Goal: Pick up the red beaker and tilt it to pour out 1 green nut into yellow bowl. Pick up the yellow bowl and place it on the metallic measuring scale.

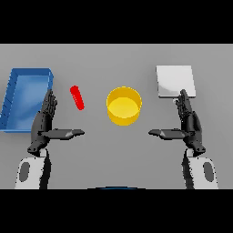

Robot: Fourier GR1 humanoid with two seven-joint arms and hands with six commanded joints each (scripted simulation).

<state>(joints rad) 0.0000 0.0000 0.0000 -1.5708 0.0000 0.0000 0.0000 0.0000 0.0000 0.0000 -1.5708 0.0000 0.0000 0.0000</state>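
The red beaker (pixel 77 97) lies on the grey surface (pixel 113 145), a slim red shape slanting from upper left to lower right, between the blue tray (pixel 13 102) at the far left and the yellow bowl (pixel 124 105) near the middle; it touches neither, and no nut can be made out in or beside it; the yellow bowl stands upright, its inside plain yellow with nothing visible in it; the metallic measuring scale (pixel 175 81), a pale square plate, sits up and to the right of the bowl, apart from it; the left hand (pixel 44 123) is at the lower left beside the tray's near corner, fingers straight and pointing away, thumb stretched inward toward the centre, holding nothing; the right hand (pixel 189 123) mirrors it at the lower right, fingertips just below the scale's near edge, fingers straight, thumb pointing inward, likewise holding nothing; both hands are well apart from the beaker and the bowl.
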